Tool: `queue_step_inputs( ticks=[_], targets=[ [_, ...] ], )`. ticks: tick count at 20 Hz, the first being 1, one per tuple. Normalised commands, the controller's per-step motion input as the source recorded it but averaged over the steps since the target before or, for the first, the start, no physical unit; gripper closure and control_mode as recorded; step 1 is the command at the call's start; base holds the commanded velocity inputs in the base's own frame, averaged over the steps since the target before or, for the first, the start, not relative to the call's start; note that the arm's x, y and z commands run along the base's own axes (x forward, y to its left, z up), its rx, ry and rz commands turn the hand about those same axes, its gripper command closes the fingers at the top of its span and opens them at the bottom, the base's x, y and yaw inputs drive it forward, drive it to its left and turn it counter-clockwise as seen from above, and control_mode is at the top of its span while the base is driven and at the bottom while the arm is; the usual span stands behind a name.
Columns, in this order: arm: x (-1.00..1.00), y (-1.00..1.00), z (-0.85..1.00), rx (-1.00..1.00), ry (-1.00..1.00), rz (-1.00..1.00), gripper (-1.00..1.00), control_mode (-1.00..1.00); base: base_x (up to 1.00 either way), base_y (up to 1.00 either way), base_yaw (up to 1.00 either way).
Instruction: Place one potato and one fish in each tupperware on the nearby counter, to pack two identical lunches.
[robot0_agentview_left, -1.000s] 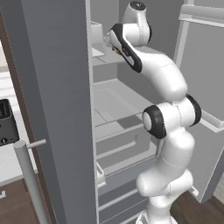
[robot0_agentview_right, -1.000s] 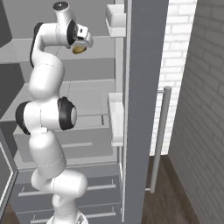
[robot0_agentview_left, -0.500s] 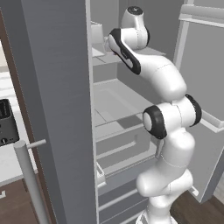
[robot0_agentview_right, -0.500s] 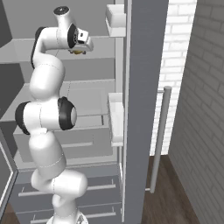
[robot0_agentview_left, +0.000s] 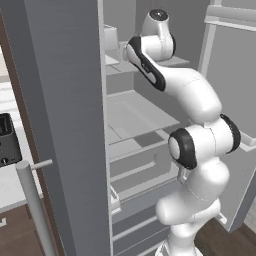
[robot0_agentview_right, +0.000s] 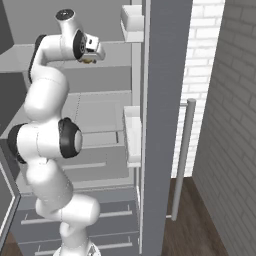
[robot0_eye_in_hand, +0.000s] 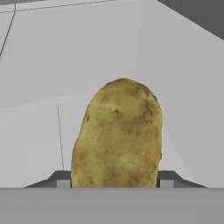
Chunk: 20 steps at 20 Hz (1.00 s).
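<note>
A brown, speckled potato (robot0_eye_in_hand: 117, 135) lies lengthwise between my fingers, with a pale fridge shelf (robot0_eye_in_hand: 39, 131) behind it, close up in the hand view. My gripper (robot0_eye_in_hand: 114, 181) has a dark fingertip pressed against each side of the potato. In the right base view the gripper (robot0_agentview_right: 92, 54) reaches onto the upper fridge shelf, with the potato (robot0_agentview_right: 88, 61) showing just under the hand. A strip of the pale counter (robot0_agentview_left: 11, 192) lies at the far left of the left base view. The tupperware and the fish are out of view.
The grey fridge door (robot0_agentview_left: 60, 100) with its bar handle (robot0_agentview_left: 34, 200) stands open on the left. Another door edge (robot0_agentview_right: 167, 100) with white bins (robot0_agentview_right: 132, 135) stands on the right. Lower shelves and drawers (robot0_agentview_left: 135, 165) sit beneath the arm. A brick wall (robot0_agentview_right: 225, 100) closes the right side.
The fingers have closed in from wide open onto the potato's sides. The hand has stayed at the upper shelf, but the elbow has swung down and outward.
</note>
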Motion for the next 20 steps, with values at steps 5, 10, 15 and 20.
queue_step_inputs(
  ticks=[5,10,15,20],
  targets=[
    [-1.00,-0.16,-0.59,0.12,-0.64,0.00,1.00,-1.00,0.00,0.00,0.00],
    [-1.00,0.00,0.04,0.32,-0.65,0.00,1.00,-1.00,0.00,0.00,0.00],
    [-1.00,0.00,0.97,0.20,-0.21,0.00,1.00,-1.00,0.00,0.00,0.00],
    [-1.00,-0.03,-0.64,-0.15,0.13,0.02,1.00,-1.00,0.00,0.00,0.00]
  ],
)
